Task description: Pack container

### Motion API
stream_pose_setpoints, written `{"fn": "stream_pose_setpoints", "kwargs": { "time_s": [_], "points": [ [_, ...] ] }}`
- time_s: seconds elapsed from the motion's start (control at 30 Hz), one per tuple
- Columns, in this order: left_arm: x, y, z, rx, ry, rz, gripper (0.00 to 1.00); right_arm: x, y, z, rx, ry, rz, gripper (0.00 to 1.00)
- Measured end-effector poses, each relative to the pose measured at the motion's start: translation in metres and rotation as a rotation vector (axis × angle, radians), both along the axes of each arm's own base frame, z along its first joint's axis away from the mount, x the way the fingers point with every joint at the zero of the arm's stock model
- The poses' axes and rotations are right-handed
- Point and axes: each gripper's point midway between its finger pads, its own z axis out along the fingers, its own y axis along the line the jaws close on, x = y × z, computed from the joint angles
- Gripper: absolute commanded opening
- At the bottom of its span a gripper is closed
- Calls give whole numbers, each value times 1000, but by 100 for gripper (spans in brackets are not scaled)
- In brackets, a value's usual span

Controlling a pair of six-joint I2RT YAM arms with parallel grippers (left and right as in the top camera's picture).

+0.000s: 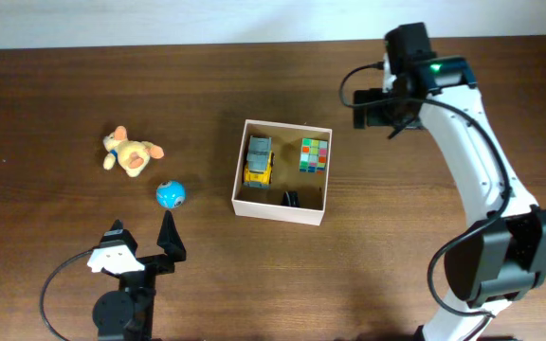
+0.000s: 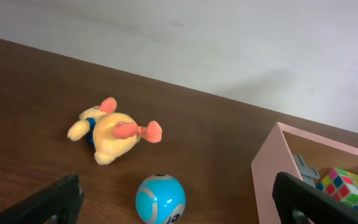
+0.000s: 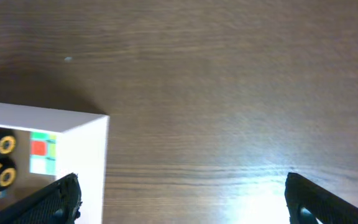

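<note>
The container (image 1: 239, 178) is a square white-walled box with a tan inside, at the table's middle. In it lie a yellow and grey toy truck (image 1: 258, 159), a coloured cube (image 1: 314, 155) and a small black item (image 1: 290, 198). A blue ball (image 1: 170, 194) and a yellow plush toy (image 1: 131, 152) lie on the table to its left. My left gripper (image 1: 143, 232) is open and empty just short of the ball (image 2: 160, 198). My right gripper (image 1: 360, 109) is open and empty, above the table by the container's far right corner (image 3: 86, 143).
The table is dark wood. In the left wrist view the plush (image 2: 114, 130) lies behind the ball and the container's wall (image 2: 272, 180) stands to the right. A pale wall runs behind the table.
</note>
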Motion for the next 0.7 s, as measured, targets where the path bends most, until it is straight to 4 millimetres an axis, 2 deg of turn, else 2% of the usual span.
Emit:
{"fn": "stream_pose_setpoints", "kwargs": {
  "time_s": [0.23, 0.7],
  "points": [
    [0, 0, 0, 0, 0, 0, 99, 0, -20, -1, -1, 9, -47, 99],
    [0, -2, 2, -1, -8, -11, 99, -1, -21, -1, -1, 10, -49, 99]
  ]
}}
